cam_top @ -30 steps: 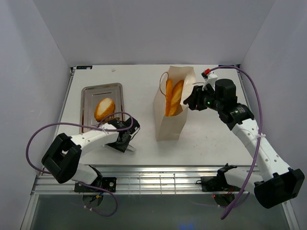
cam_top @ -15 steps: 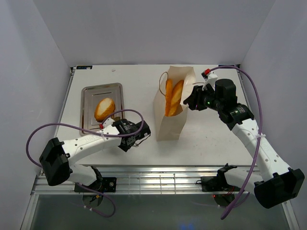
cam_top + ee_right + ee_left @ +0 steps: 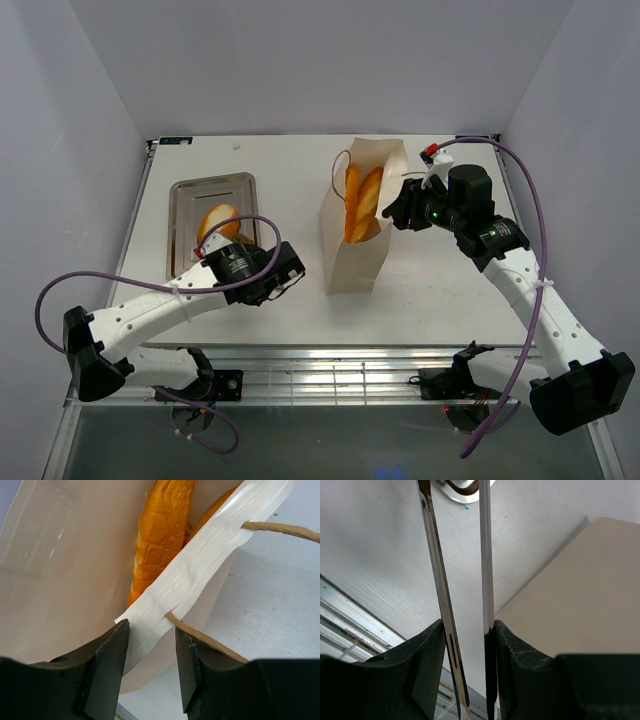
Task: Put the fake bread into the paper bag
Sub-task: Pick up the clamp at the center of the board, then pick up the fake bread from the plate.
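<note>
The paper bag [image 3: 355, 262] stands upright in the middle of the table with two long pieces of fake bread [image 3: 362, 203] inside it. One oval roll [image 3: 218, 222] lies on the steel tray [image 3: 185, 190]. My left gripper [image 3: 285, 272] sits between tray and bag, part open around the silver tongs [image 3: 436, 565], whose two blades run up between its fingers [image 3: 427, 650]. My right gripper [image 3: 151, 630] is open, its jaws either side of the bag's right rim [image 3: 200, 560]. A cord handle [image 3: 210, 640] rests against the right finger. The bread [image 3: 160, 535] shows inside the bag.
The bag's beige side [image 3: 580, 595] fills the right of the left wrist view. The table's metal front rail [image 3: 330, 375] runs along the near edge. Purple cables loop from both arms. White walls enclose the table on three sides.
My left arm has lifted the tongs higher above the table. The right arm, bag and bread have not moved.
</note>
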Available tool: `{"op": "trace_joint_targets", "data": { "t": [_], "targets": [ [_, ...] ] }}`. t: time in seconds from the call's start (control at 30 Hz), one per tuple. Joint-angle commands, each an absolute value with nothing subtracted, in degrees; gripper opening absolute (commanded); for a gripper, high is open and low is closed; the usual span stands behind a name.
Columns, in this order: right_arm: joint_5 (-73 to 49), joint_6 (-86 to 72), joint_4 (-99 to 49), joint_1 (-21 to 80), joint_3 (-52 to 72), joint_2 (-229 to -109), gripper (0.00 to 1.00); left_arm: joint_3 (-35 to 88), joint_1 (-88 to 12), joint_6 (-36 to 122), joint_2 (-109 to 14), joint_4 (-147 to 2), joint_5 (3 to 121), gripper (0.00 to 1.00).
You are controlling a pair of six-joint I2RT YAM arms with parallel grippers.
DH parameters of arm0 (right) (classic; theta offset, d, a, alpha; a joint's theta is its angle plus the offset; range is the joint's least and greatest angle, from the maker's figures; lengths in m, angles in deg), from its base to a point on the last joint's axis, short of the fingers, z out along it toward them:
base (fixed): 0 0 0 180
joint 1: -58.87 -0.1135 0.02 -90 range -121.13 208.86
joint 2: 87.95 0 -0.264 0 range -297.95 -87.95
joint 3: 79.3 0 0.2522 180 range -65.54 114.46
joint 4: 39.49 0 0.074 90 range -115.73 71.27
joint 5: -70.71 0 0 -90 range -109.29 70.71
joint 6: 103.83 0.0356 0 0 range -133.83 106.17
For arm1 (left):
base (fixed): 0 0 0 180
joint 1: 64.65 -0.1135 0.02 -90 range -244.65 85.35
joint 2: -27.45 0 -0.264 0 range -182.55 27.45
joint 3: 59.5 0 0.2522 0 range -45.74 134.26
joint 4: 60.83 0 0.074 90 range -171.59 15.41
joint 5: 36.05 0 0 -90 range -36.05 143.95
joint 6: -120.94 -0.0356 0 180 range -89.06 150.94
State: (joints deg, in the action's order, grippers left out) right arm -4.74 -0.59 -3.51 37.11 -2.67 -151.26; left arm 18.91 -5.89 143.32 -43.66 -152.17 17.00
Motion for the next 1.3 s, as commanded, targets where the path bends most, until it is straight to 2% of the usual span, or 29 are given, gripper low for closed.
{"op": "trace_joint_targets", "data": {
  "t": [0.0,0.43,0.93,1.27],
  "targets": [
    [-4.4,-1.6,-2.5,37.2,-3.3,-151.2,0.48,24.3,-5.5,138.5,-39.6,-153.0,13.5,0.52],
    [-4.3,-1.6,-2.3,37.2,-3.1,-151.1,0.48,14.3,-5.5,137.3,-25.8,-146.3,13.3,0.53],
    [-4.3,-1.3,-2.8,37.2,-4.1,-151.0,0.48,7.0,-5.5,141.6,-24.2,-145.7,19.8,0.57],
    [-3.8,-1.3,-3.2,37.2,-4.6,-150.9,0.48,8.3,-5.5,135.4,-24.6,-139.6,19.5,0.56]
  ]
}}
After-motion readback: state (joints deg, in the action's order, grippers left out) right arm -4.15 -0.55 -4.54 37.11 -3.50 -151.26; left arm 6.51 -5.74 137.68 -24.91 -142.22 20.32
